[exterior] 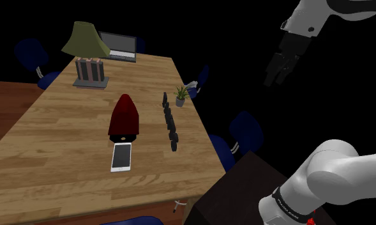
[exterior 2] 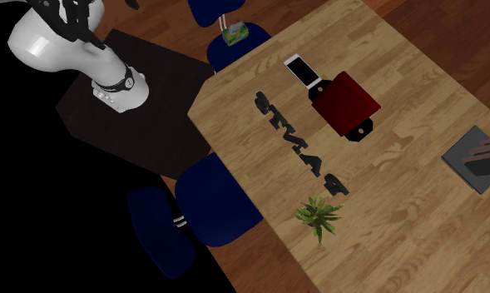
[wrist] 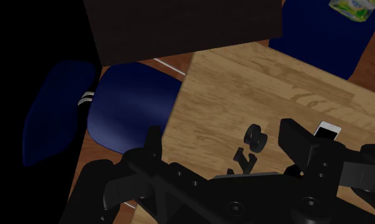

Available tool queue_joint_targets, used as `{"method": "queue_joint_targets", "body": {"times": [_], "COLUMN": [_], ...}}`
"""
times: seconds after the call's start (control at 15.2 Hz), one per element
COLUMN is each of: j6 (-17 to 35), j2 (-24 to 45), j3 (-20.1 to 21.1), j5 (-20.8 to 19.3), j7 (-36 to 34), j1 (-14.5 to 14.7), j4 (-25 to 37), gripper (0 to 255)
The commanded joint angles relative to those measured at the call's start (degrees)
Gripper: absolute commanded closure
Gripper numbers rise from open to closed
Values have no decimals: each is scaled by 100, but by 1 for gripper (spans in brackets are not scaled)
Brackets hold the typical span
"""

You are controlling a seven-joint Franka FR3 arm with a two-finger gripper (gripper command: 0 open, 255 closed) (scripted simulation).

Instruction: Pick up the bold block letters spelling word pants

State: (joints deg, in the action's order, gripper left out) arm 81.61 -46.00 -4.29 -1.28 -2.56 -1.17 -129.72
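Observation:
The black block letters (exterior: 170,121) lie in a single row along the table edge nearest the stand, running from near the small plant toward the phone. In the second exterior view the letters (exterior 2: 301,143) run diagonally across the wood. My gripper (exterior: 276,78) hangs high in the air, off the table's side and well apart from the letters, over a black area. In the wrist view my gripper (wrist: 224,133) is open with nothing between its fingers (wrist: 298,135), and two of the letters (wrist: 256,137) show on the table far beyond them.
On the wooden table (exterior: 65,153) are a dark red object (exterior: 124,116), a white phone (exterior: 121,156), a small potted plant (exterior: 180,96), a lamp (exterior: 86,48) and a laptop (exterior: 119,46). Blue chairs (exterior 2: 216,200) stand along the table's edge, one holding a green-and-white box (exterior 2: 235,34).

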Motion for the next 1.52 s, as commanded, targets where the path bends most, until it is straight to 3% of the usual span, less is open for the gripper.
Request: {"method": "queue_joint_targets", "body": {"times": [0.0,0.73,1.45], "j6": [0,2156,4051], "j2": [0,1307,3412], "j3": [0,515,920], "j5": [0,302,285], "j7": [0,-953,-1891], "j1": [0,18,-7], "j4": [0,-711,-370], "gripper": [0,0,0]}}
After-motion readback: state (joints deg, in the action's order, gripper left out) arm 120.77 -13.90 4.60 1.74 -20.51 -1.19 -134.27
